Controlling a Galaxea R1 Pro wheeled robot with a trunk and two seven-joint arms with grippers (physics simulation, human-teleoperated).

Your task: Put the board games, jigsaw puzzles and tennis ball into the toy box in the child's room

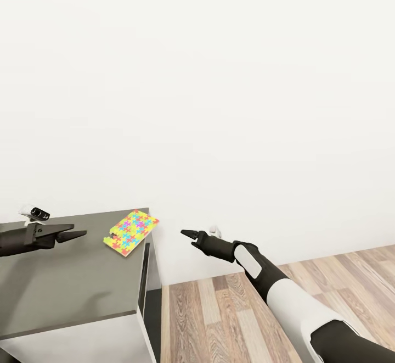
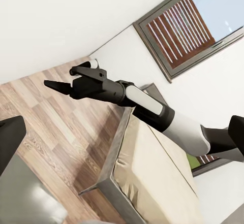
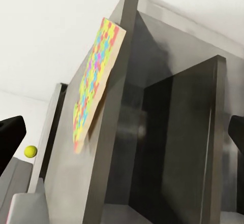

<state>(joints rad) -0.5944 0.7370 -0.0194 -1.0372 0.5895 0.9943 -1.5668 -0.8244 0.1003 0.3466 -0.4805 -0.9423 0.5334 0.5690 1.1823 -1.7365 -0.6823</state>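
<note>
Both grippers, left (image 1: 77, 235) and right (image 1: 188, 234), look wide open and empty, so nothing is being carried. Under my left gripper lies the grey table top (image 1: 66, 286); just ahead of its tips, the multicoloured jigsaw puzzle square (image 1: 130, 232) overhangs the corner. Beyond it a small yellow tennis ball (image 3: 30, 151) waits, so I judge both unpacked.

the dark grey desk (image 1: 66, 291) stood by the white wall on the wood plank floor (image 1: 219, 319). a jigsaw puzzle (image 1: 130, 232) lay flat near its back corner, poking a little over the edge.
</note>
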